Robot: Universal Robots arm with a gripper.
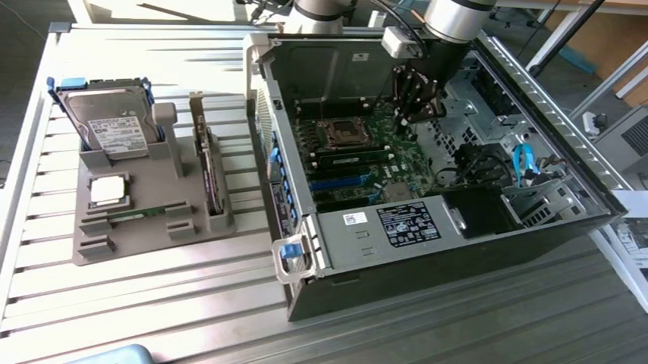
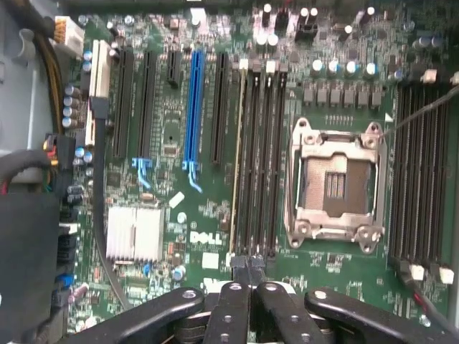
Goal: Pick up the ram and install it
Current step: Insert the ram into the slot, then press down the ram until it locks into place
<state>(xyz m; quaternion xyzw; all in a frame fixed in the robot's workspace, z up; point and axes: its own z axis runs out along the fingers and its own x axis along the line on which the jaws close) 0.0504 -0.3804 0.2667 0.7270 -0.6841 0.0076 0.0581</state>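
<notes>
A ram stick [image 2: 236, 158] stands on edge in one of the black memory slots beside the processor socket [image 2: 336, 183], seen as a thin pale strip. My gripper [image 2: 249, 269] is shut, its fingertips pressed together just over the end of those slots, and nothing shows between them. In the exterior view the gripper [image 1: 418, 114] hangs inside the open computer case [image 1: 303, 227], above the motherboard [image 1: 365, 163]. Another ram stick [image 1: 136, 215] lies in the grey holder [image 1: 152, 243] outside the case.
The grey holder also carries a hard drive [image 1: 111, 121], a silver processor chip [image 1: 108, 189] and an upright expansion card [image 1: 208, 171]. Case walls, drive cages and blue cables [image 1: 521, 163] surround the board. A blue slot [image 2: 192, 107] and a heatsink [image 2: 133, 233] lie near the memory slots.
</notes>
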